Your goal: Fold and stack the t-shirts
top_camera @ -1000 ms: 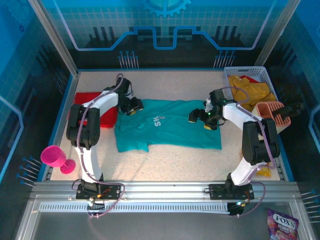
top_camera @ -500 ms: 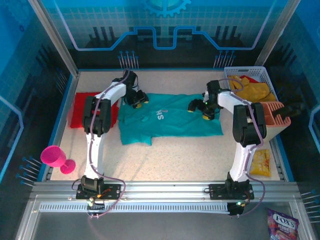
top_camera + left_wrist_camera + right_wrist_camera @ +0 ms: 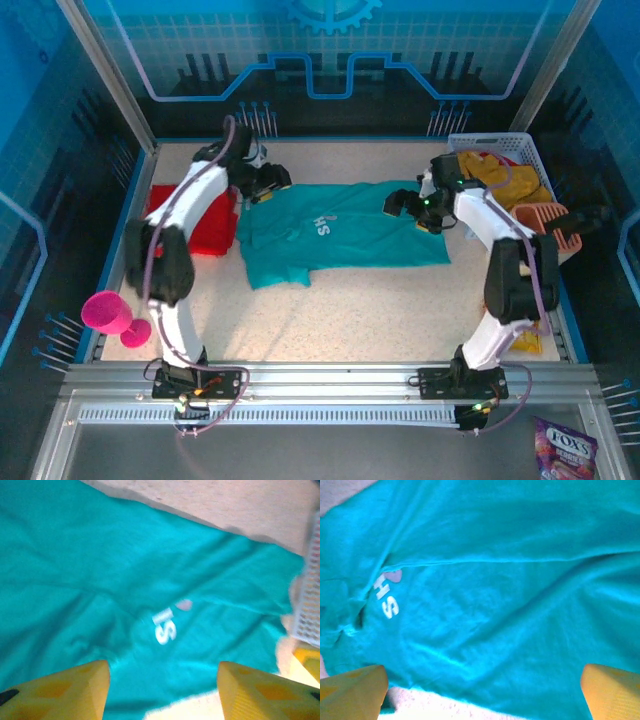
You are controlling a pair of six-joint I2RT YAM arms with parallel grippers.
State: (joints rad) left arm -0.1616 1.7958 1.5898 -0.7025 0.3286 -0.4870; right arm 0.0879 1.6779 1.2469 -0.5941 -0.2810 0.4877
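Both arms have pulled back toward the far edge. The left gripper (image 3: 162, 674) and right gripper (image 3: 480, 680) have spread wider, both empty, above the teal shirt (image 3: 345, 238).

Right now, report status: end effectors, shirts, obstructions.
Open, empty: left end effector, right end effector, at far edge of teal t-shirt. It lies spread, unfolded. Beside it, red t-shirt. Nothing on top.

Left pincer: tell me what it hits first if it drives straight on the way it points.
Most likely the teal t-shirt, near its white lettering: the left pincer frames that patch in its wrist view, jaws open. How far off the cloth lies is unclear.
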